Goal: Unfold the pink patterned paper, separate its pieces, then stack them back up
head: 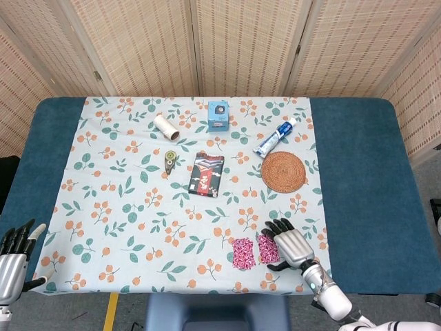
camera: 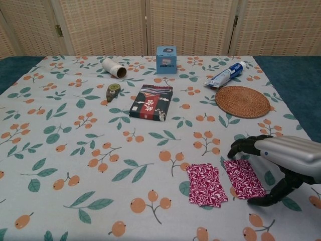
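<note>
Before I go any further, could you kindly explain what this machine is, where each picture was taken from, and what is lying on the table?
This is a two-armed robot with human-like hands, steered remotely by a person. One picture looks down from a camera on its head, the other looks forward from its chest.

The table has a dark blue cover with a floral cloth over it. On the cloth lie two pink patterned paper pieces side by side, a round woven coaster, a toothpaste tube, a small blue box, a dark patterned booklet, a white roll and a small green tape dispenser.

The right hand arches over the right-hand paper piece with fingers spread; it does not appear to hold it. The left hand sits at the table's near left edge, open and empty.
</note>
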Controlling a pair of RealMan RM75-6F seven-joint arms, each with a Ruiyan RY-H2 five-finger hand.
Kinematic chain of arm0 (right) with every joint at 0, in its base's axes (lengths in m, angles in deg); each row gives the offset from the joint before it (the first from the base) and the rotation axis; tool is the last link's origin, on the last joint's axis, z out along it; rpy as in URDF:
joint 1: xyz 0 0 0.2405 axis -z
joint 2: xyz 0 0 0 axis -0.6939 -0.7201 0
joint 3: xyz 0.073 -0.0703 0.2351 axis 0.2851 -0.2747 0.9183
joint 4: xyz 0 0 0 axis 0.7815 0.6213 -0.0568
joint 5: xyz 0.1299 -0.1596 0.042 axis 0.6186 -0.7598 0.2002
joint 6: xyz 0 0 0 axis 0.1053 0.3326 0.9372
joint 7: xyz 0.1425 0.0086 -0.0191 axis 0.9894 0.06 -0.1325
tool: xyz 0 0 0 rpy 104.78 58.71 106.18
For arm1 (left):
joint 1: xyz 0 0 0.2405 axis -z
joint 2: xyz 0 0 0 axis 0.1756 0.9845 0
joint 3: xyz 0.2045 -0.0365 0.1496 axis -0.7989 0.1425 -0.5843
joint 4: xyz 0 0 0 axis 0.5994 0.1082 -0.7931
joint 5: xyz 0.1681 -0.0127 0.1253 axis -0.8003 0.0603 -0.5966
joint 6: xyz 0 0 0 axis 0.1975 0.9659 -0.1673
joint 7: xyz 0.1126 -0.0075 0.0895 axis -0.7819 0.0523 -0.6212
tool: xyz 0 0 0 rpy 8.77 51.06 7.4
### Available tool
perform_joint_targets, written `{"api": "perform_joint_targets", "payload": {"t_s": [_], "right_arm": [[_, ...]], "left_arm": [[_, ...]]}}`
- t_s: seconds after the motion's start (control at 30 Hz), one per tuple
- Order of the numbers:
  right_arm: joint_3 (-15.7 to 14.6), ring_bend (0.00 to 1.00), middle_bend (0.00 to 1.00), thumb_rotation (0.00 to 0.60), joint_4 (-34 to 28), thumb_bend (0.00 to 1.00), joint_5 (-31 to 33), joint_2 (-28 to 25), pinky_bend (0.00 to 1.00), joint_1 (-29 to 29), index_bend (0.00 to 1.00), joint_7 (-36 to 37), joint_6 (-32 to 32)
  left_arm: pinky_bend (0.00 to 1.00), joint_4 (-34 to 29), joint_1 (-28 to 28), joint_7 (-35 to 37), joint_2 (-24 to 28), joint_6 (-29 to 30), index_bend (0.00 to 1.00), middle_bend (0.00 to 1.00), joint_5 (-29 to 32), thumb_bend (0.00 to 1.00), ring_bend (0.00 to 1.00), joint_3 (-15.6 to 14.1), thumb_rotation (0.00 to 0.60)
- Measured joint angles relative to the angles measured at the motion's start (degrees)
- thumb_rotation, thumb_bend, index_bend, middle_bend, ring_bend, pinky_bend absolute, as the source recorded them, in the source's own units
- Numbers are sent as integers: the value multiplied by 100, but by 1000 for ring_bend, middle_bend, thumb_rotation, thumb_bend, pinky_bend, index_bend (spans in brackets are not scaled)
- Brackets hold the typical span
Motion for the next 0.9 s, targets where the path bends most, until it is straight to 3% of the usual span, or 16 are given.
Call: {"api": "perform_joint_targets", "payload": {"t_s": [0.9], "right_arm": [[48, 0, 120, 442, -48, 224, -182, -52, 0, 134, 271, 34, 76]], "left_arm": [[0, 25, -3, 14, -11, -2, 134, 31, -13, 237, 86, -5, 600]]}}
